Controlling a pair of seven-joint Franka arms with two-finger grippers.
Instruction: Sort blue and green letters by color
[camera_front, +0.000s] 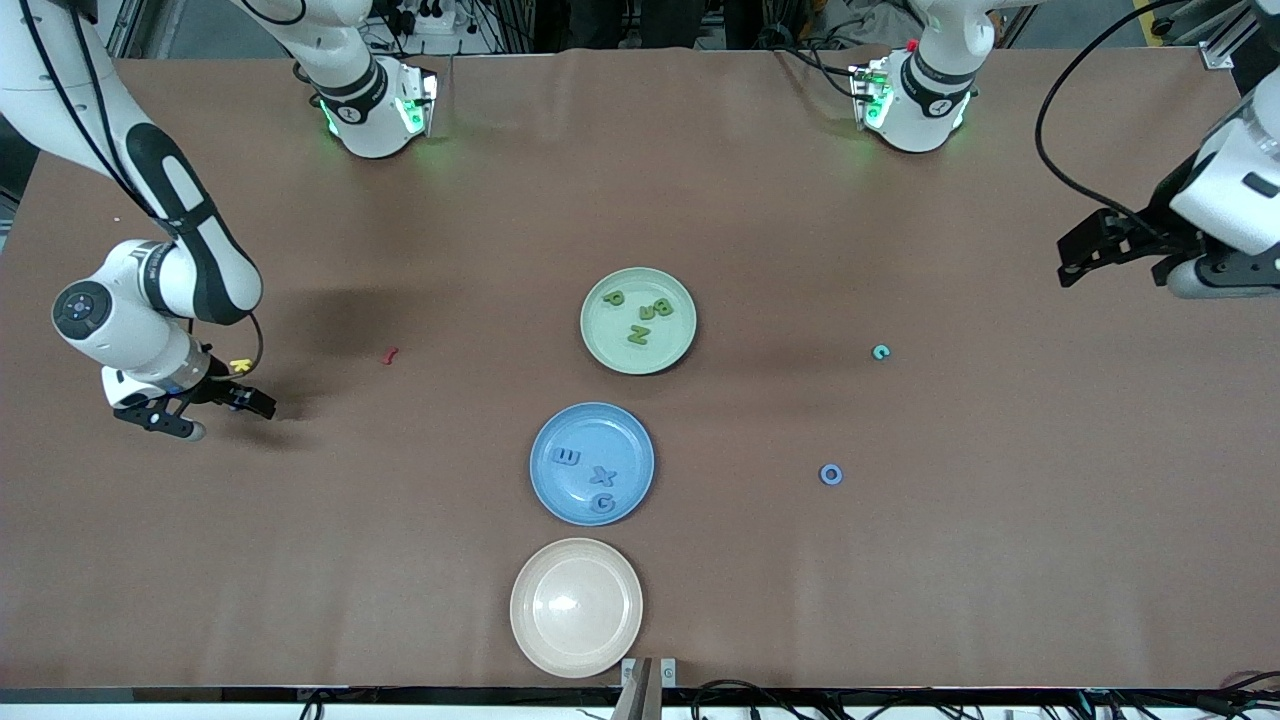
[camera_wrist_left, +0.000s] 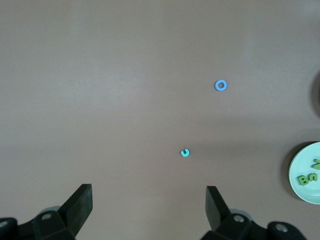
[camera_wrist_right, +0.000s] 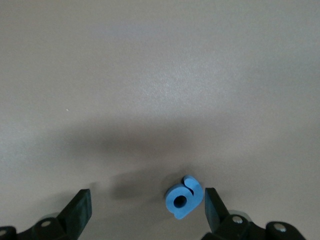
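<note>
one blue letter a (camera_wrist_right: 183, 199) sits against one finger of the spread right gripper (camera_wrist_right: 145, 212); closing could flick it away; left gripper (camera_wrist_left: 149, 210) waits, spread, high over the table's left-arm end

Shows left hand (camera_wrist_left: 149, 210) open above bare desk (camera_wrist_left: 100, 75). Blue O (camera_wrist_left: 220, 85) and teal letter (camera_wrist_left: 185, 153) lying apart on desk; green plate (camera_wrist_left: 296, 175) holding green letters (camera_wrist_left: 308, 177).
</note>
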